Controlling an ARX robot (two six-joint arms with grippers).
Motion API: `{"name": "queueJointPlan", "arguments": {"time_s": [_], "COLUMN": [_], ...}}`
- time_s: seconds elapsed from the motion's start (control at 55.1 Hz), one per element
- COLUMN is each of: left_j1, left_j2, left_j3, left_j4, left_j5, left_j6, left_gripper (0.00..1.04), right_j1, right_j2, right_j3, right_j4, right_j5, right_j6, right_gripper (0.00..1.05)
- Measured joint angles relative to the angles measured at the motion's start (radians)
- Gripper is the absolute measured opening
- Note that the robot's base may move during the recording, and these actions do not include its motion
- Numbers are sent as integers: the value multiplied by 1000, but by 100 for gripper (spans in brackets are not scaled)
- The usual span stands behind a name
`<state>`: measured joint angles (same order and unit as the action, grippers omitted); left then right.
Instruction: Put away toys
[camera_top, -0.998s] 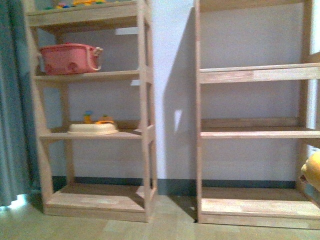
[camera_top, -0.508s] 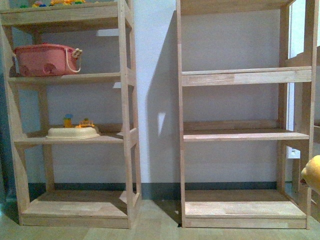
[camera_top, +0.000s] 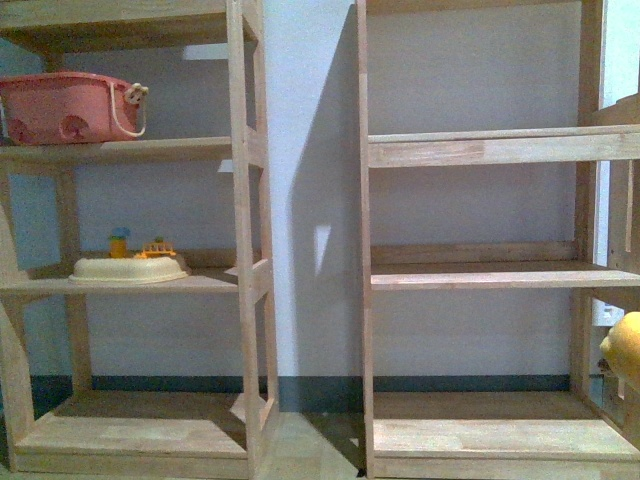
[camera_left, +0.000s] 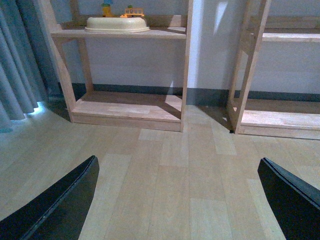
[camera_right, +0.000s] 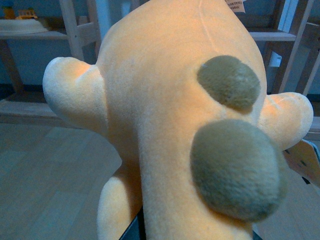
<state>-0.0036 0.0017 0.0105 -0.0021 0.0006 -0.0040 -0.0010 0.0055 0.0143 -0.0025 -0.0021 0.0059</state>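
Left pincer (camera_left: 177, 161): wide open, holding nothing, 2 black fingers (camera_left: 60, 205) at either side of the left wrist view, hanging over bare wood-pattern floor (camera_left: 175, 195)

Right pincer (camera_right: 141, 229): closed on the plush toy (camera_right: 165, 125). Toy is off the floor and right up against the right wrist camera, filling the view. Only a dark sliver of the pincer shows under it, so jaw contact itself is hidden

Plush: fuzzy orange-yellow, 2 round grey-brown patches (camera_right: 231, 82) on the near side, stubby rounded limbs out to both sides. In the front view only a small yellow piece shows at the far right edge, low, just beside the right shelf unit (camera_top: 480, 150) and about level with the gap between its bottom 2 boards

Scene: 2 wooden shelf units against a pale wall (camera_top: 310, 150), a strip of wall between them. Left shelf unit (camera_top: 246, 200) carries a pink basket (camera_top: 60, 108) with a white loop handle on the upper board and a cream tray (camera_top: 128, 269) with small coloured toys (camera_top: 155, 248) on the middle board. Grey-blue curtain (camera_left: 20, 75) hangs just beside the left unit, seen from the left wrist
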Motion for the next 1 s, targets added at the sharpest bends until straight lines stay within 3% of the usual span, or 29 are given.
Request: {"name": "queueJointPlan", "arguments": {"time_s": [0.998], "left_j1": [0], "left_j2": [0], "left_j3": [0], "left_j4": [0], "left_j5": [0], "left_j6": [0], "left_gripper": [98], "right_j1": [0], "right_j2": [0], "right_j3": [0], "right_j4": [0], "right_j5": [2], "right_j6": [0], "right_gripper": [7]}}
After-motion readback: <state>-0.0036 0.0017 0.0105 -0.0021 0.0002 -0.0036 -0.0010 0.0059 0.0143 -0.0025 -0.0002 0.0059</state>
